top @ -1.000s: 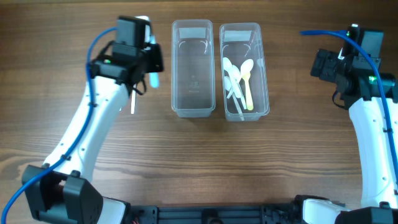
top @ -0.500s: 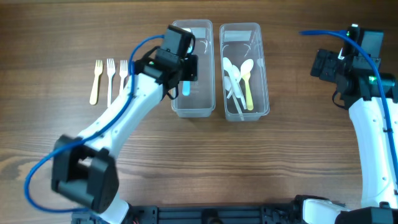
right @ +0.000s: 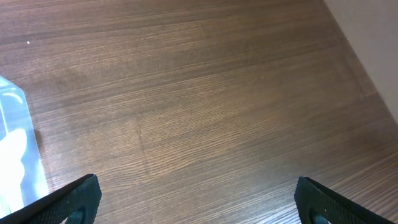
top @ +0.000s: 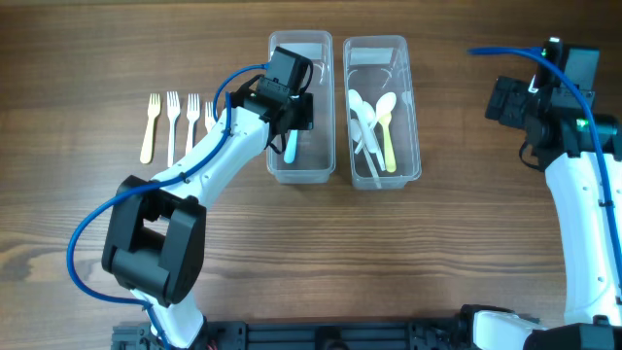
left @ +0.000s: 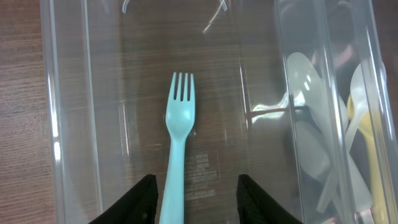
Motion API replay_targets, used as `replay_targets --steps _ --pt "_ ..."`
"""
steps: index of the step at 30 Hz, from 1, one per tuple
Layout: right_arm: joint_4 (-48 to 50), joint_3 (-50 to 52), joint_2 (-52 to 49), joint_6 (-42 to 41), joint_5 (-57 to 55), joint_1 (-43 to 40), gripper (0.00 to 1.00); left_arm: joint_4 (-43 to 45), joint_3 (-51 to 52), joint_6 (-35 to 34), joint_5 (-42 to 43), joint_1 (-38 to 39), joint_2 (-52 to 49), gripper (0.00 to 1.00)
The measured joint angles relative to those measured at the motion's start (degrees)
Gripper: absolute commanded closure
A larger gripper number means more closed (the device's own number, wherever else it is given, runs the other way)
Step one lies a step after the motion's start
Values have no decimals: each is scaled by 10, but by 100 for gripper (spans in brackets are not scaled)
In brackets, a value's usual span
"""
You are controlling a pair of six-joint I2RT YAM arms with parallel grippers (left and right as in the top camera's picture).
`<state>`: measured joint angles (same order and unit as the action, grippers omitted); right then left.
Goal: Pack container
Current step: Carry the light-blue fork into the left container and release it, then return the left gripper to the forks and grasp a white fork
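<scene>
A light blue fork (left: 179,143) lies flat on the floor of the left clear container (left: 68,124), tines pointing away. My left gripper (left: 196,199) hovers over it, open, with the handle between the fingers and a gap on the right side. From overhead the left gripper (top: 292,107) is above that container (top: 300,173) and the fork (top: 291,148) shows below it. The right clear container (top: 381,180) holds several white and yellow spoons (top: 374,122). My right gripper (top: 515,107) is open and empty at the far right, over bare wood (right: 199,199).
Three forks, one yellow (top: 148,126) and two white (top: 172,122), lie in a row on the table left of the containers; a further one is partly hidden by my left arm. The right container's corner (right: 15,155) shows in the right wrist view.
My left arm swung from the fork row to over the left container carrying the blue fork. The fork now lies in the container and the jaws are open. The right arm has not moved.
</scene>
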<state>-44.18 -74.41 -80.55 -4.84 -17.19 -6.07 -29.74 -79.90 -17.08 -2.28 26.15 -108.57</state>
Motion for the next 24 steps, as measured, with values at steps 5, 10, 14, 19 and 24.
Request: replay_targets --steps 5,10,14,19,24 --pt "0 0 0 0 0 0 0 -31 -8 0 -1 -7 16 58" --pt "0 0 0 0 0 0 1 -59 -24 0 -9 -51 88 58" --pt "0 0 0 0 0 0 0 -98 -30 0 -14 -98 146 59" --pt "0 0 0 0 0 0 0 -143 -31 12 -26 -151 169 66" --pt "0 0 0 0 0 0 0 -144 -18 33 -26 -179 147 63"
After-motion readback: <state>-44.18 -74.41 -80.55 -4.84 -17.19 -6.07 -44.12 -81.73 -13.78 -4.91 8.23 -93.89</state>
